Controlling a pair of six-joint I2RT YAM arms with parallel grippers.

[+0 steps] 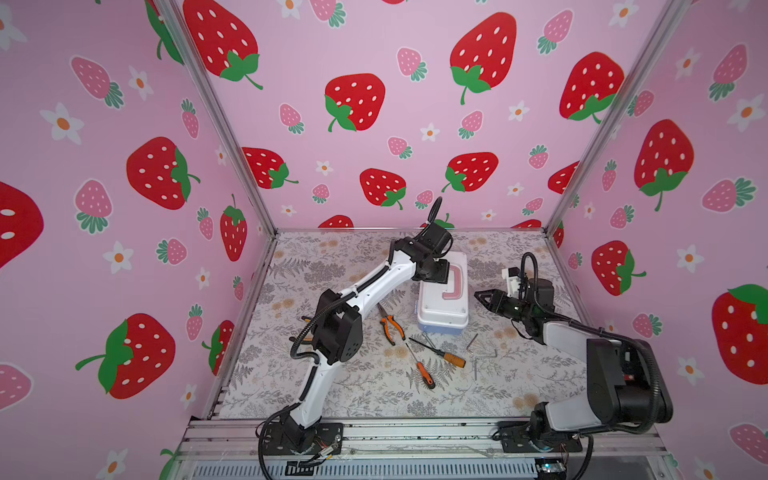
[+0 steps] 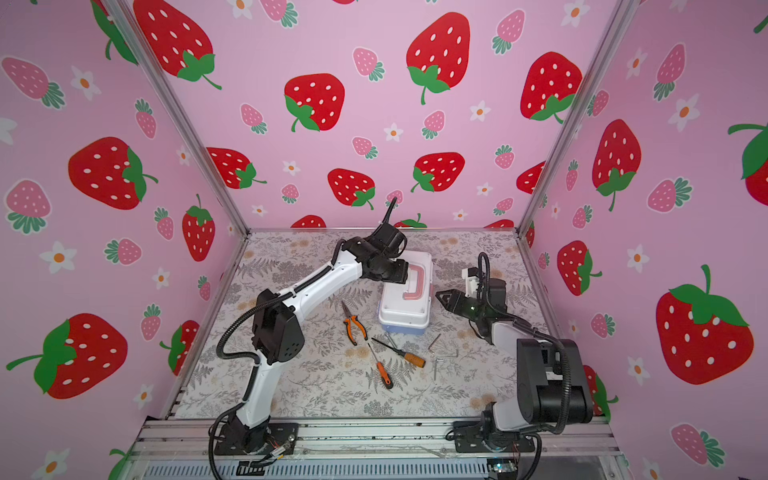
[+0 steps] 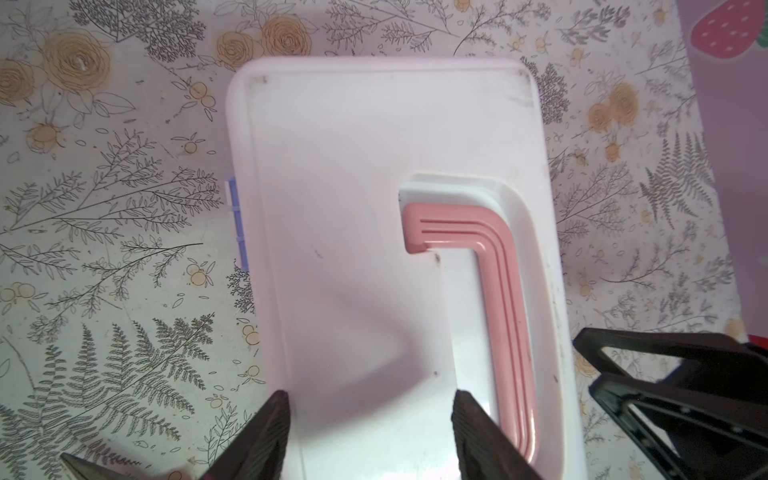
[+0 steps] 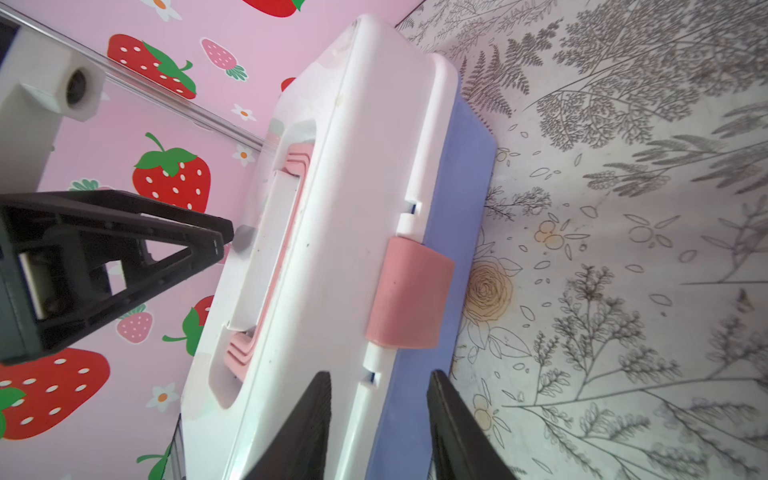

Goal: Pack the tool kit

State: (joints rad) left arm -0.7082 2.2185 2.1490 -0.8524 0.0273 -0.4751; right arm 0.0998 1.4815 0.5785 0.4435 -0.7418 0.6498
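Floral-papered worktop (image 1: 365,399) inside strawberry-print walls. The tool kit (image 1: 440,307) sits mid-worktop, lid down, contents hidden. The left tool (image 3: 370,399) hovers over its lid, jaws apart. The right tool (image 4: 380,374) is just beside its latch side, jaws apart, empty. Pliers (image 1: 390,324), screwdrivers (image 1: 440,353) and hex keys (image 1: 478,353) lie loose in front.

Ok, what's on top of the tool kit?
Its pink handle lies flat in the lid's recess, the left gripper open over it. The shut lid hides whatever is inside.

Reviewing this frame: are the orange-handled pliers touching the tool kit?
Apart. Both top views show a strip of bare table between the pliers and the tool kit.
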